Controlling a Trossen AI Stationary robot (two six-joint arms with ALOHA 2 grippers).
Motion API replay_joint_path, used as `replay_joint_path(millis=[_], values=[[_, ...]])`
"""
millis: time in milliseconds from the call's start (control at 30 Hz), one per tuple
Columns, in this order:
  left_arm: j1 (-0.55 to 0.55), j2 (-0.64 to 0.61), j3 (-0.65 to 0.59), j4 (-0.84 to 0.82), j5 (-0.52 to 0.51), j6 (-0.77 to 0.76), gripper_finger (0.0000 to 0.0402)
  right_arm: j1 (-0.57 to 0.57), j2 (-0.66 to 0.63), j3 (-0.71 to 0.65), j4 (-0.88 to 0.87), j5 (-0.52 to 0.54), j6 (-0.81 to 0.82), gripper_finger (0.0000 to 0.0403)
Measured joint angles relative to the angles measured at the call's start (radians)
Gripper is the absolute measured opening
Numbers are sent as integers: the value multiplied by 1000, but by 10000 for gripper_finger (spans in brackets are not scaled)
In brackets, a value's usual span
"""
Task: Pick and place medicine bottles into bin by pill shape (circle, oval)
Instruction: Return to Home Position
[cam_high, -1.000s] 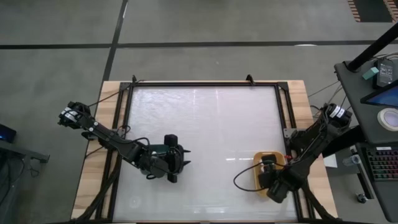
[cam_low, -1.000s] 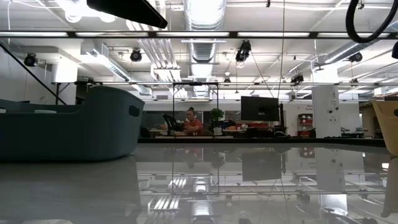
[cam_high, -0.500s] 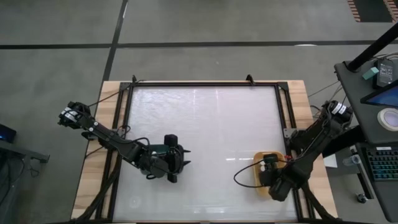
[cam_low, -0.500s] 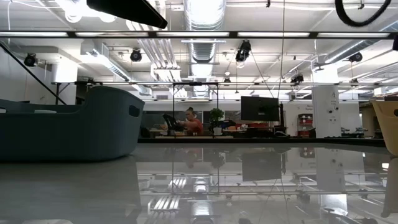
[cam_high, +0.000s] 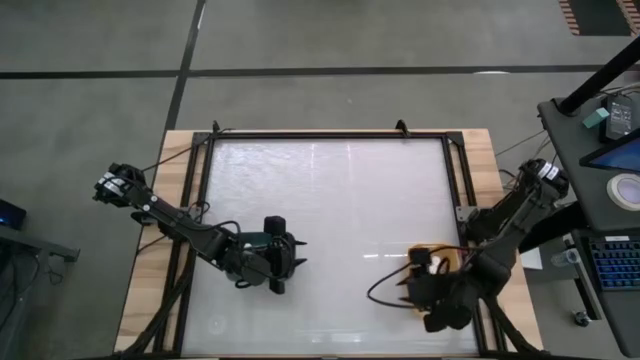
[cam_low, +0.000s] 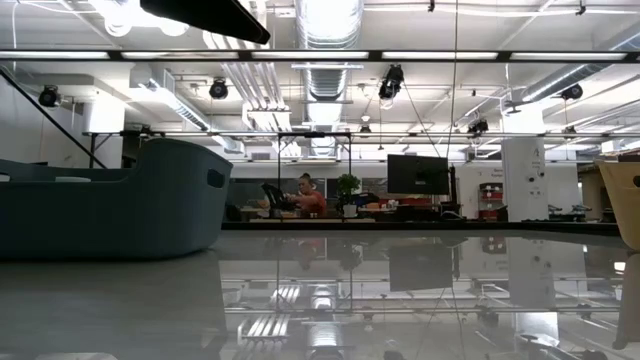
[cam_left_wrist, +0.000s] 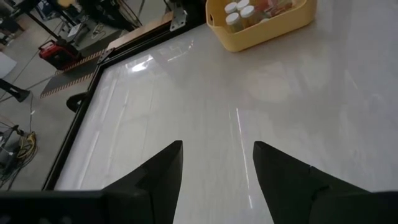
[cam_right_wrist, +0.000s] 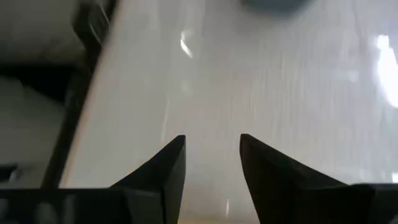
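The yellow-orange tray (cam_left_wrist: 273, 31) stands at the table's near right and holds several white-capped medicine bottles (cam_left_wrist: 239, 11). In the high view my right arm covers most of this tray (cam_high: 442, 250). The dark teal tray (cam_low: 110, 200) stands at the near left, mostly under my left arm in the high view (cam_high: 252, 240). My left gripper (cam_left_wrist: 217, 162) is open and empty above the table beside the teal tray (cam_high: 290, 262). My right gripper (cam_right_wrist: 212, 155) is open and empty over the bare table, just left of the yellow tray (cam_high: 415, 290).
A black frame (cam_high: 330, 135) runs around the white tabletop, on wooden boards. The middle and far parts of the table (cam_high: 330, 190) are bare. A black cable (cam_high: 385, 290) loops from my right arm over the table. A desk with a keyboard (cam_high: 610, 260) stands to the right.
My right gripper has risen and shifted a little left, turning as it went. Its cable loop has shifted with it and has gone out of the top of the low view. My left arm has kept still.
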Motion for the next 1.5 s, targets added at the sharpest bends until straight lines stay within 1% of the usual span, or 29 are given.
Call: replay_joint_path(millis=[200, 433, 500, 600, 733, 833, 900, 1133, 1500], values=[[0, -41, -1, -1, 4, 20, 180, -90, 0, 15, 212, 22, -317, 121], [1, -121, -20, 1, 35, 96, 180, -229, -4, -79, 457, 15, -661, 98], [2, -137, -31, 0, 36, 99, 180, -273, -9, -116, 541, -7, -731, 93], [6, -157, -50, 9, 38, 101, 180, -342, -19, -174, 662, -91, -806, 85], [16, -179, -92, 46, 40, 109, 180, -432, -40, -237, 781, -192, -862, 75], [29, -194, -123, 54, 42, 102, 180, -487, -64, -284, 833, -225, -882, 69], [39, -206, -147, 92, 44, 104, 180, -518, -84, -323, 876, -243, -894, 68], [80, -257, -212, 137, 66, 108, 180, -587, -189, -459, 994, -251, -901, 68], [142, -365, -311, 162, 68, 107, 180, -607, -395, -640, 1120, -249, -895, 68]])
